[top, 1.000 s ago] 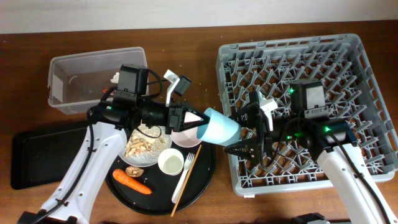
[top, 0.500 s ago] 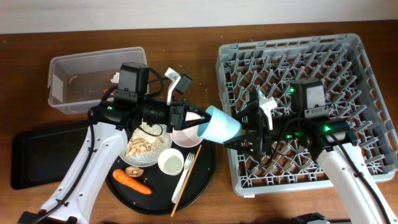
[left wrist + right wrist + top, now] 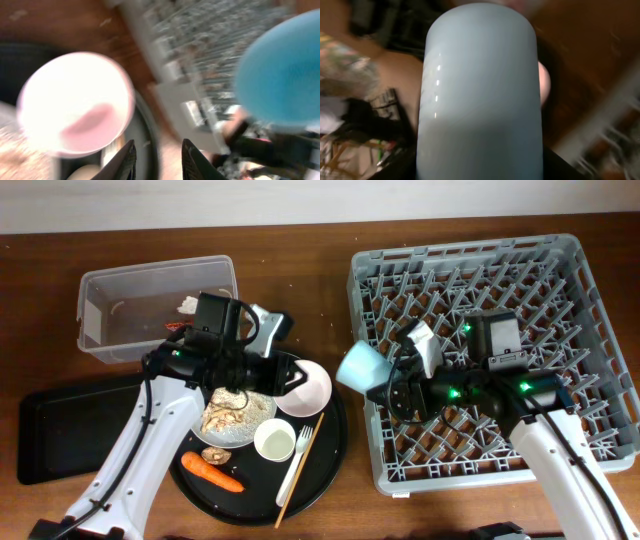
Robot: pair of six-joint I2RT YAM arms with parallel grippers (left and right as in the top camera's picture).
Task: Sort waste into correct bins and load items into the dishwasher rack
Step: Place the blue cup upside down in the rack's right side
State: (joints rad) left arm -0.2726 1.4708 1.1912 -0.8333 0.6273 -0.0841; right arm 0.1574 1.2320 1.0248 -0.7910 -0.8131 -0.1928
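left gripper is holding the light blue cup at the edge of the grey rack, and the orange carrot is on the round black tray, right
Not quite. The overhead view shows the right gripper holding the light blue cup; the left gripper is open and empty. The rest holds: the cup is at the edge of the grey plastic dishwasher rack, and the orange carrot is on the round black tray.

This is a robotics lab bench staged as a dish-clearing station, not a working kitchen. A cabled left arm [image 3: 150, 420] and right arm [image 3: 560, 470], the latter carrying a light blue cup [image 3: 362, 368], work over a bare wooden table [image 3: 300, 240] against a plain pale wall [image 3: 320, 195]. A grey dishwasher rack [image 3: 540, 275] sits right, a clear tub [image 3: 150, 270] far left, and a round black tray [image 3: 325, 460] of leftovers near.
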